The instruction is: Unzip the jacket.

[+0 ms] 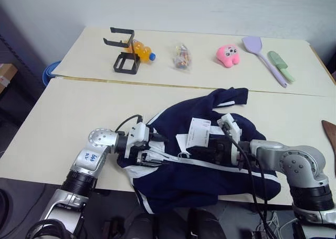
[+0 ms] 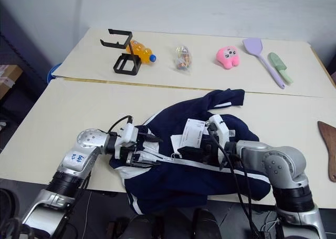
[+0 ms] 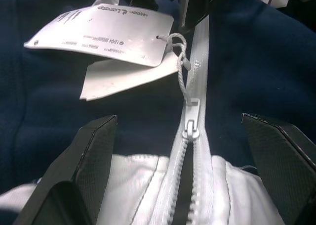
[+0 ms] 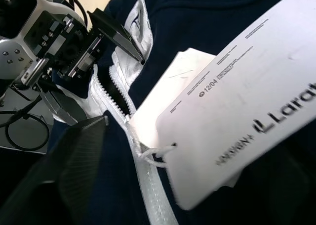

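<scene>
jacket (image 1: 210,139) bunched at near table edge | left gripper (image 3: 190,136) jaws spread wide around zipper pull (image 3: 191,121), not touching | right gripper (image 1: 207,151) can't tell

The jacket (image 1: 210,160) lies on the near table's (image 1: 63,123) front edge; bottle (image 1: 142,51) behind on the far table (image 1: 210,44).

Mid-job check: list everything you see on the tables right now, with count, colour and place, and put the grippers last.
jacket: 1, navy with white zipper, near table's front edge
paper tag: 1, white, on the jacket
black holder: 1, far table, left
orange bottle: 1, blue cap, beside the holder
clear bag: 1, far table, middle
plush toy: 1, pink, far table
spatulas: lilac and green, far right
brown utensil: 1, near table's right edge
left gripper: open, astride the zipper pull
right gripper: on the jacket, by the tag
</scene>
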Robot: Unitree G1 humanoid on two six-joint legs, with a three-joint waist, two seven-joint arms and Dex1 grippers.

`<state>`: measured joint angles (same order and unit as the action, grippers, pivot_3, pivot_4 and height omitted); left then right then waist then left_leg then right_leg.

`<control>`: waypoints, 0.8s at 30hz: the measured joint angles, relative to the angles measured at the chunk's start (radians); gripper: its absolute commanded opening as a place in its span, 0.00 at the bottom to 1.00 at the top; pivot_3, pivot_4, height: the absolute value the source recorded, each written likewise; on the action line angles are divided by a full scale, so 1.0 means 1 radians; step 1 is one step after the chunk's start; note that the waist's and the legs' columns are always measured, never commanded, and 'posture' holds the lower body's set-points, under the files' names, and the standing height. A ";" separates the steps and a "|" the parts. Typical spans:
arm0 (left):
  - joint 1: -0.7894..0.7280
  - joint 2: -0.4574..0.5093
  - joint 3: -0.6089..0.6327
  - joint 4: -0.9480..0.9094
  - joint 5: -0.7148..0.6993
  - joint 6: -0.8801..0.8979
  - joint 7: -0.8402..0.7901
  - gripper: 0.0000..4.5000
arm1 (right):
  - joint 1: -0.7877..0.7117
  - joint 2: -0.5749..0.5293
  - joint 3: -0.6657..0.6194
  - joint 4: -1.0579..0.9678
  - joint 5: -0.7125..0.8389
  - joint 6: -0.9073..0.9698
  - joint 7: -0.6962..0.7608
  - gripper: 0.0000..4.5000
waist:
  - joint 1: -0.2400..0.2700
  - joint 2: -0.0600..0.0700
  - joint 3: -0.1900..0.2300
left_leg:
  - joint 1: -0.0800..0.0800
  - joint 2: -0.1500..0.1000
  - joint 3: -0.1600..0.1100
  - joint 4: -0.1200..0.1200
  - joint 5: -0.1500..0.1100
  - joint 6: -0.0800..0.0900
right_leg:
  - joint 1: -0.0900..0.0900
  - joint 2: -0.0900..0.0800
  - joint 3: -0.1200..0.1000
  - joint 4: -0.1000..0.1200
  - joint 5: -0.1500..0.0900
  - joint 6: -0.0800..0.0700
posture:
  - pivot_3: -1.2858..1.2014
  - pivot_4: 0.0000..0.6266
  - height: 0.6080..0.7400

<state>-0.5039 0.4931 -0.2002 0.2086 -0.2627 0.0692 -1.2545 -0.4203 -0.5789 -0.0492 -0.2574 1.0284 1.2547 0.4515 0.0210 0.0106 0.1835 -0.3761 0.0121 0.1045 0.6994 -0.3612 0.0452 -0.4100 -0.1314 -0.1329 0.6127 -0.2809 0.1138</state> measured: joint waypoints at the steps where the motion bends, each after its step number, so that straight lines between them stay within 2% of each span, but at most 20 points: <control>1: -0.002 -0.006 0.000 0.012 0.008 -0.010 0.006 0.95 | -0.007 0.000 0.000 0.018 0.000 0.011 0.005 0.65 | 0.000 0.000 0.000 | 0.000 0.000 0.000 0.000 0.000 0.000 | 0.000 0.000 0.000 0.000 0.000 0.000 | 0.52 0.24 1.00; 4: -0.013 -0.014 -0.001 0.049 0.024 -0.030 0.015 0.95 | -0.024 0.015 -0.002 0.049 0.004 0.038 0.019 0.47 | -0.001 0.000 0.000 | 0.000 0.000 0.000 0.000 0.000 0.000 | 0.000 0.000 0.000 0.000 0.000 0.000 | 0.52 0.24 1.00; 8: -0.033 -0.028 -0.007 0.086 0.046 -0.058 0.021 0.95 | -0.024 0.044 0.002 0.068 0.031 0.078 0.059 0.16 | 0.000 0.000 0.000 | 0.000 0.000 0.000 0.000 0.000 0.000 | 0.000 0.000 0.000 0.000 0.000 0.000 | 0.52 0.24 1.00; 10: -0.033 -0.034 -0.007 0.099 0.053 -0.069 0.023 0.95 | -0.015 0.060 -0.006 0.063 0.027 0.041 0.080 0.00 | 0.001 -0.001 0.000 | 0.000 0.000 0.000 0.000 0.000 0.000 | 0.000 0.000 0.000 0.000 0.000 0.000 | 0.52 0.24 1.00; 13: -0.033 -0.047 -0.009 0.117 0.061 -0.078 0.034 0.95 | 0.030 0.100 -0.058 0.014 0.007 -0.115 0.138 0.00 | 0.004 -0.001 0.000 | 0.000 -0.001 0.000 0.000 0.000 0.000 | 0.000 0.000 0.000 0.000 0.000 0.000 | 0.52 0.24 1.00; 15: -0.029 -0.049 -0.008 0.114 0.063 -0.077 0.042 0.95 | 0.068 0.064 -0.098 -0.063 -0.053 -0.266 0.213 0.00 | 0.005 -0.001 0.000 | 0.000 -0.001 0.000 0.000 0.000 0.001 | 0.000 -0.001 0.001 0.000 0.001 0.001 | 0.52 0.24 1.00; 17: -0.020 -0.051 -0.006 0.109 0.063 -0.076 0.050 0.95 | 0.118 -0.004 -0.121 -0.117 -0.167 -0.424 0.262 0.00 | 0.004 -0.002 -0.001 | 0.001 -0.002 0.001 0.000 -0.001 0.001 | 0.001 -0.001 0.001 -0.001 0.001 0.002 | 0.52 0.24 1.00; 21: -0.003 -0.065 -0.006 0.101 0.063 -0.075 0.066 0.95 | 0.279 -0.122 -0.118 -0.124 -0.494 -0.780 0.301 0.00 | 0.005 -0.003 -0.002 | 0.001 -0.002 0.001 0.000 -0.001 0.001 | 0.001 -0.001 0.002 -0.001 0.001 0.002 | 0.52 0.24 1.00; 24: 0.000 -0.076 -0.011 0.096 0.073 -0.066 0.081 0.95 | 0.357 -0.127 -0.183 -0.119 -0.630 -0.949 0.271 0.00 | 0.006 -0.002 -0.002 | 0.004 -0.002 0.003 0.000 0.000 0.001 | 0.003 -0.001 0.003 -0.001 0.001 0.002 | 0.52 0.24 1.00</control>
<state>-0.5040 0.4175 -0.2115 0.3044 -0.1899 0.0034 -1.1733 -0.0637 -0.7056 -0.2317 -0.3765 0.3986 0.3056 0.7225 0.0273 0.0087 0.1814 -0.3724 0.0103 0.1075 0.6993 -0.3617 0.0465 -0.4074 -0.1324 -0.1301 0.6122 -0.2799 0.1156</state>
